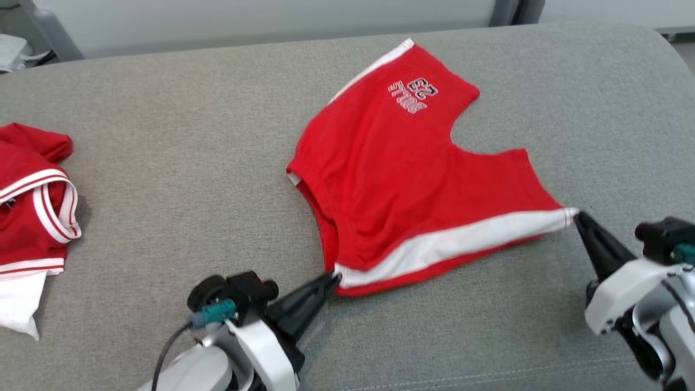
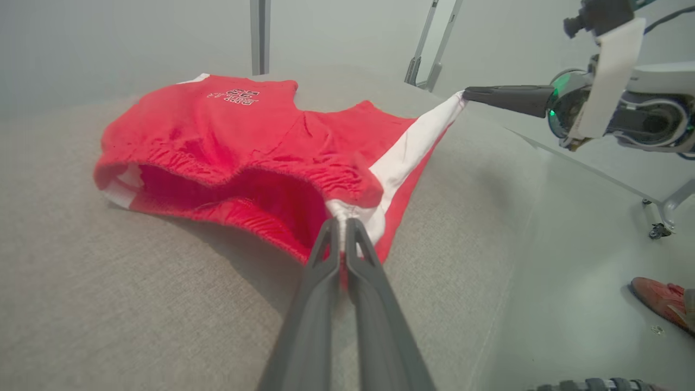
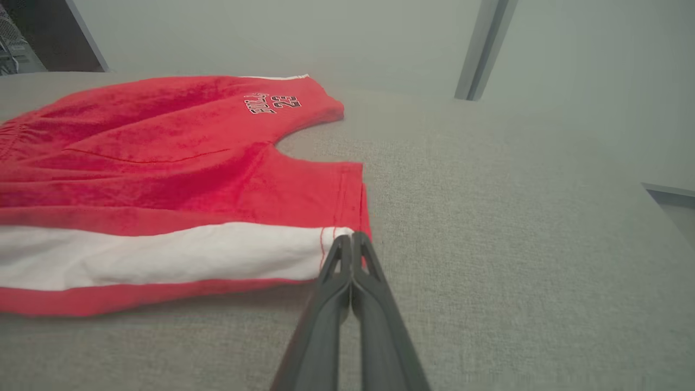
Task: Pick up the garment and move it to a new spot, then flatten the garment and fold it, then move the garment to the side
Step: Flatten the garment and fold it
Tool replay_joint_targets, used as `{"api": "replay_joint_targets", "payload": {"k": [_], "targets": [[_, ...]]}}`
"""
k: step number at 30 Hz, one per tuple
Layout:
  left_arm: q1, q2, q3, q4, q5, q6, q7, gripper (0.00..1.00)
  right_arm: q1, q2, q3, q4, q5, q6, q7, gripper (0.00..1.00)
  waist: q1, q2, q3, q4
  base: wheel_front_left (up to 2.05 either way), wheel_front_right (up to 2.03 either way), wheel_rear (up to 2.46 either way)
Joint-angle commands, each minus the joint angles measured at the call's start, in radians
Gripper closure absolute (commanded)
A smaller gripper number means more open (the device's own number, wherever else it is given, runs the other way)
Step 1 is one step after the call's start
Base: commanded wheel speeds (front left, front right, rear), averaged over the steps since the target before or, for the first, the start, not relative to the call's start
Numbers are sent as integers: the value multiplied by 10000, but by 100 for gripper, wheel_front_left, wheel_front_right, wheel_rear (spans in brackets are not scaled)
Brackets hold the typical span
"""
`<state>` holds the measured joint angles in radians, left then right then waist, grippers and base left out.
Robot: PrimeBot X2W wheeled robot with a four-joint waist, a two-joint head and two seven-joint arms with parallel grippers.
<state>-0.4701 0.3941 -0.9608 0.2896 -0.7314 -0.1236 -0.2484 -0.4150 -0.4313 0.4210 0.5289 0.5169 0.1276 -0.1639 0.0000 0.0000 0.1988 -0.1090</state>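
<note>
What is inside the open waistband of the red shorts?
Inside the red shorts, red inner fabric and a white strip at one end are visible; farther in, the top layer covers everything.

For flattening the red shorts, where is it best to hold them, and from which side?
Pinch the red shorts at both ends of the white side stripe: waistband corner with the left tool, hem corner with the right tool, low from the near side, where that edge lies.

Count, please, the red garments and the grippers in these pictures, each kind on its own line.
Red garments: 2, the shorts and the striped one at the left
Grippers: 2, left gripper and right gripper, both shut on the shorts
Total: 4
</note>
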Motion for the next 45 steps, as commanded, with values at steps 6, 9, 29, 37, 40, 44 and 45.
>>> {"api": "replay_joint_targets", "payload": {"k": [6,9,29,37,40,44,45], "targets": [[163,263,-240,620,193,-70,-133,100,1839,-430,-382,-1548,78,31,1402,100,0,0,-282,117,0,0,0],[246,112,-187,1309,139,-70,-133,100,2386,-395,-646,-1778,-32,31,1844,100,0,0,-305,169,0,0,0],[279,-890,-532,3957,-762,-71,-133,0,2367,382,-869,-414,-303,31,2175,0,0,0,-714,91,0,0,0],[792,-988,609,4082,-567,179,-133,0,1962,405,-609,-409,-542,31,621,0,0,0,-1251,179,0,0,0],[1253,-971,1632,3489,-308,599,-133,0,1948,604,-574,-588,-722,31,38,0,0,0,-1464,241,0,0,0],[2305,-1205,3668,2183,67,1414,-133,0,1972,869,-268,-687,-858,31,-556,0,0,0,-1775,320,0,0,0],[2608,-1320,4162,1844,227,1592,-133,0,1988,888,-199,-685,-946,31,-681,0,0,0,-1859,346,0,0,0]]}}
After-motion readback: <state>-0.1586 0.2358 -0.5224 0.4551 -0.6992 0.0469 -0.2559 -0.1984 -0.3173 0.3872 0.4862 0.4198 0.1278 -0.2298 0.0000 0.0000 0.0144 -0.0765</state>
